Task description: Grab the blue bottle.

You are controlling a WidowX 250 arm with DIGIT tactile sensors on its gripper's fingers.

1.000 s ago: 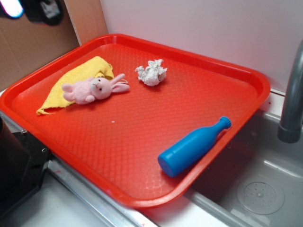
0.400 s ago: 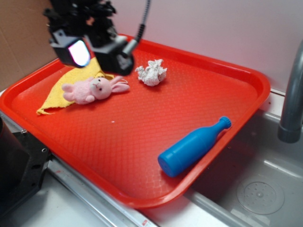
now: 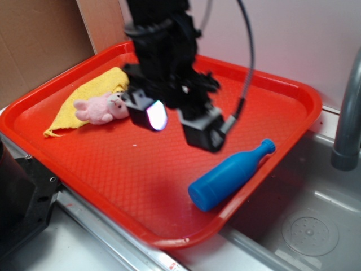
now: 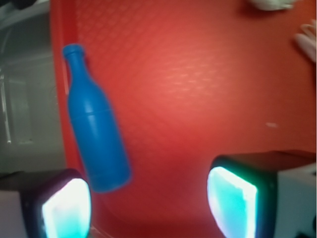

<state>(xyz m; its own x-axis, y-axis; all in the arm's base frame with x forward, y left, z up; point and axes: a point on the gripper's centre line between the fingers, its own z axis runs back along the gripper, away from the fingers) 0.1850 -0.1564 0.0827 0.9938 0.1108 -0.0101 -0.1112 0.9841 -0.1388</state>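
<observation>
Swinging in from the far left corner of the tray [image 3: 293,90], your gripper [image 3: 175,121] has crossed over the pink bunny [image 3: 101,108] and yellow cloth [image 3: 84,99] in the last second and now hangs above the tray's middle, near the blue bottle [image 3: 228,175] but not yet over it. That puts you on approach, with no contact made. The jaws stand spread wide, with nothing between them; in the wrist view the bottle [image 4: 94,131] sits off to the left of the gap, its base just beside the left finger pad [image 4: 64,208], so you probably need to shift further toward it before descending.

The bottle lies on its side at the tray's near right edge, cap pointing toward the rim by the sink [image 3: 310,226]. It looks smooth, rigid and round-bodied, so it may roll if one finger nudges it first.
</observation>
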